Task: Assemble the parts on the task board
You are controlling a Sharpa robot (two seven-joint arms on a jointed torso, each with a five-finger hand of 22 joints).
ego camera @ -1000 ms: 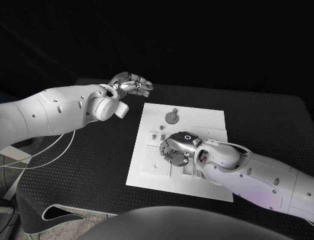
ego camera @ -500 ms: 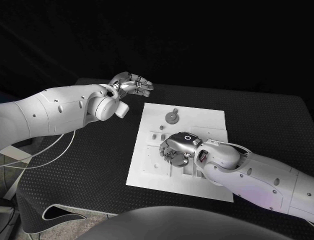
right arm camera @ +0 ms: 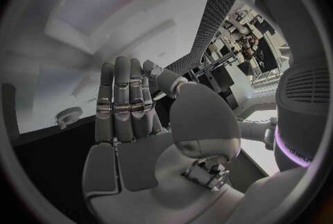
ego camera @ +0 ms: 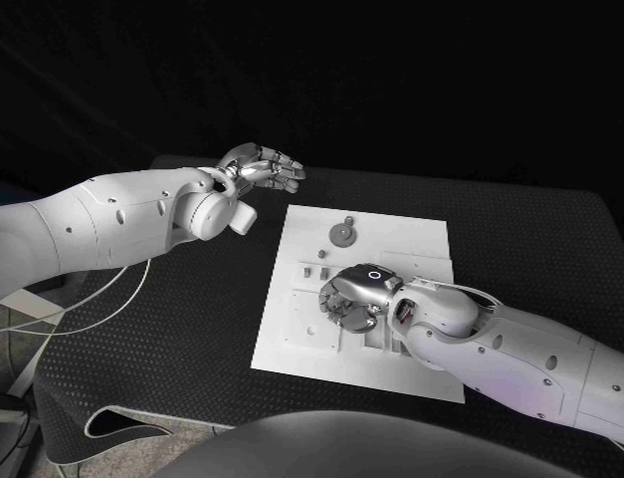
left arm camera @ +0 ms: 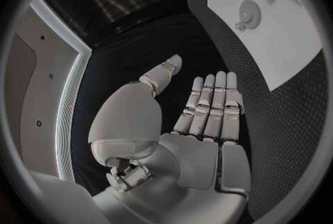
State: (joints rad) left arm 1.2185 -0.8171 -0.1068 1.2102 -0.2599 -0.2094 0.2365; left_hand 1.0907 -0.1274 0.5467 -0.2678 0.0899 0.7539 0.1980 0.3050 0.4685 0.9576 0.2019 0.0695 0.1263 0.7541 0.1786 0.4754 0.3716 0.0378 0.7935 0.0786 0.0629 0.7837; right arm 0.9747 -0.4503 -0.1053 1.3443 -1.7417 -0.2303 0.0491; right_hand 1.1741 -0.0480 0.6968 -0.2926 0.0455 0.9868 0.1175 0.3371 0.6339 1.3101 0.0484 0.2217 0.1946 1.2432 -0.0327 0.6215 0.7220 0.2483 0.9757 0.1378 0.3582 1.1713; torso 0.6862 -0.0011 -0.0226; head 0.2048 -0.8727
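The task board [ego camera: 398, 234], a stiff white plate, lies flat mid-surface [ego camera: 541, 239]. A round geared part [ego camera: 341, 234] rests near its far end, judged small, rigid and light, best pinched at the rim. The right robot hand [ego camera: 352, 297] is lowered over the board's middle; its hold cannot be told. The left robot hand [ego camera: 262, 167] is held empty, fingers extended, off the board

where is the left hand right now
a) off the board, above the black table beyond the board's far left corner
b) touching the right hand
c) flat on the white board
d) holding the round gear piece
a: in the head view the left hand sits over the black table, clear of the white board; its wrist view shows the fingers straight with nothing in them.
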